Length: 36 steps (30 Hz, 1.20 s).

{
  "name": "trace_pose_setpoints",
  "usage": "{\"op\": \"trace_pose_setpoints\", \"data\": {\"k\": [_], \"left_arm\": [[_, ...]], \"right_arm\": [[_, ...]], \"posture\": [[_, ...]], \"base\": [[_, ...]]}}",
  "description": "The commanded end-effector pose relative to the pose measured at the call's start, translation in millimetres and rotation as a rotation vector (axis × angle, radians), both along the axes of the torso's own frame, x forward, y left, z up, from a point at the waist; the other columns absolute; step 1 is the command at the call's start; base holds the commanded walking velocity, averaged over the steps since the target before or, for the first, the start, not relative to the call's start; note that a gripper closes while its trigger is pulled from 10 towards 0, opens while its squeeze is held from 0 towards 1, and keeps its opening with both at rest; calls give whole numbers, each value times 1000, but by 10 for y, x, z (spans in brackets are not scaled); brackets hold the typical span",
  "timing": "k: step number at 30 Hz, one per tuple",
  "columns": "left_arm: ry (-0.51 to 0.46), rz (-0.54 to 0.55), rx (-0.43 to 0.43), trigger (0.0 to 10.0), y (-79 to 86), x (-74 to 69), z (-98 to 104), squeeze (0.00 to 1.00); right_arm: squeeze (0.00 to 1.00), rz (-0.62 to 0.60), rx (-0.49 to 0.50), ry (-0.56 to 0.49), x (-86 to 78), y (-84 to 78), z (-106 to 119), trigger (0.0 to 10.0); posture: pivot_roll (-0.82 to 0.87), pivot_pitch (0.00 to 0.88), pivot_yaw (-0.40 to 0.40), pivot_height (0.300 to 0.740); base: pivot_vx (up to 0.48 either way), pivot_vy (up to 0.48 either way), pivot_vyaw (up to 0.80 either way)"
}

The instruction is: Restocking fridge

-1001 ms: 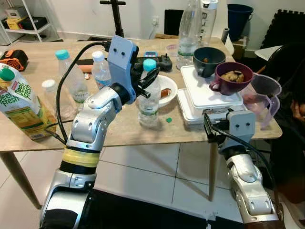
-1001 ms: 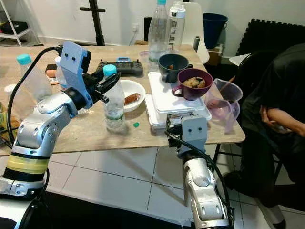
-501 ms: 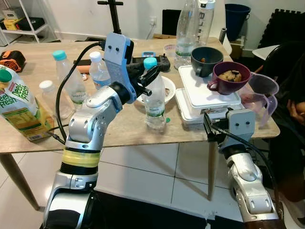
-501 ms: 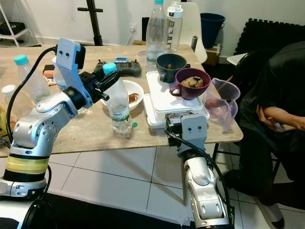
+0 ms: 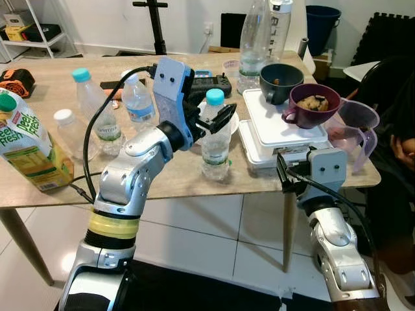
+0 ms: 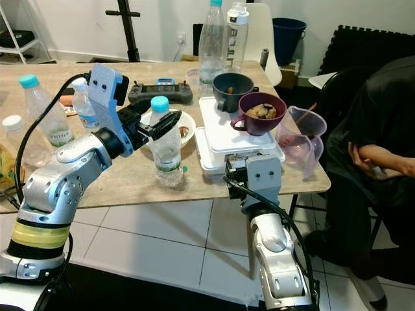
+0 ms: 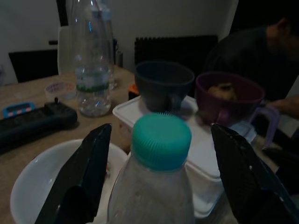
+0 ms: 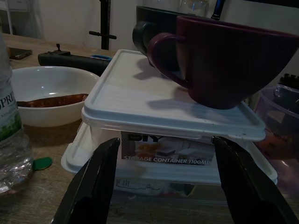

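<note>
- The table [image 5: 175,178] is supporting the restock items at reaching height.
- The left gripper [image 5: 217,120], fingers spread, is straddling the water bottle [image 5: 214,139] by the near edge, having just let go of it.
- The right gripper [image 8: 161,179] is idling with fingers apart, facing the storage container [image 8: 173,135].

The left silver arm reaches forward, elbow bent, its left gripper [image 5: 217,121] held level with both black fingers spread wide. The right silver arm rises from below, its right gripper [image 8: 163,186] pointing forward, black fingers likewise parted and empty.
</note>
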<state>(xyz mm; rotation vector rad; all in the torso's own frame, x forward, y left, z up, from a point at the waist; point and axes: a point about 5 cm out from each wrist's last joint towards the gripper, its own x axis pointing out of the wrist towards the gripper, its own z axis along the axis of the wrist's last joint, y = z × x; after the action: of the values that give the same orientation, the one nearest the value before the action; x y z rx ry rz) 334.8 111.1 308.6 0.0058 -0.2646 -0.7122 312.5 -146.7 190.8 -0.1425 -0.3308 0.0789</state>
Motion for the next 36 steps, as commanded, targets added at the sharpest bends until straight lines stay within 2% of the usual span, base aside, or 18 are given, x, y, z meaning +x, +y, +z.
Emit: {"op": "trace_pose_setpoints", "data": {"k": [1,2,4,6,8,9,11,15,17,19,20,21,22,24,26,31,35,36], "left_arm": [[-36,3,-46,10000,69,-80,69,0],[-36,3,-46,10000,69,-80,69,0],[-94,-7,-40,10000,265,-298,164,0],[-94,-7,-40,10000,265,-298,164,0],[-107,-12,23,10000,443,-542,145,0],[-107,-12,23,10000,443,-542,145,0],[-88,12,92,10000,594,-746,74,0],[-6,159,41,10000,831,-848,-92,0],[-6,159,41,10000,831,-848,-92,0],[107,228,64,10000,828,-916,-486,0],[107,228,64,10000,828,-916,-486,0],[166,265,94,10000,785,-950,-726,0],[166,265,94,10000,785,-950,-726,0],[266,310,137,10000,696,-1015,-1099,0],[316,330,155,10000,651,-1047,-1252,0],[360,377,195,10000,580,-1043,-1482,0],[368,404,191,10000,575,-1042,-1509,0],[365,422,183,10000,567,-1038,-1518,0]], "right_arm": [[0,3,-3,-29,-22,2,88,10000],[0,3,-3,-29,-22,2,88,10000],[0,2,-15,-64,-53,-11,193,10000],[0,2,-15,-64,-53,-11,193,10000],[0,1,-47,-119,-93,-31,327,10000],[0,1,-47,-119,-93,-31,327,10000],[0,-19,-78,-199,-135,-66,520,10000],[0,-32,-54,-331,-171,-55,918,10000],[0,-32,-54,-331,-171,-55,918,10000],[0,30,-31,-374,-188,49,1101,10000],[0,30,-31,-374,-188,49,1101,10000],[0,73,-14,-386,-194,111,1172,10000],[0,73,-14,-386,-194,111,1172,10000],[0,174,27,-362,-195,231,1234,10000],[0,249,45,-322,-192,312,1238,10000],[0,401,100,-255,-162,486,1321,10000],[0,453,105,-226,-139,564,1341,10000],[0,471,117,-183,-81,619,1307,10000]], "posture": [[-50,205,41,707],[-50,205,41,707],[-50,215,46,707],[-50,215,46,707],[-34,228,52,707],[-34,228,52,707],[-21,231,52,707],[12,234,52,707],[12,234,52,707],[16,232,52,707],[16,232,52,707],[14,231,51,707],[14,231,51,707],[-4,229,53,707],[-8,228,53,707],[-11,228,43,707],[-10,228,39,707],[-6,229,38,707]], "base": [[0,0,0],[0,0,0],[0,0,0],[0,0,0],[0,0,0],[0,0,0],[0,0,0],[0,0,0],[0,0,0],[0,0,0],[0,0,0],[0,0,0],[0,0,0],[0,0,0],[0,0,0],[0,0,0],[0,0,0],[0,0,0]]}}
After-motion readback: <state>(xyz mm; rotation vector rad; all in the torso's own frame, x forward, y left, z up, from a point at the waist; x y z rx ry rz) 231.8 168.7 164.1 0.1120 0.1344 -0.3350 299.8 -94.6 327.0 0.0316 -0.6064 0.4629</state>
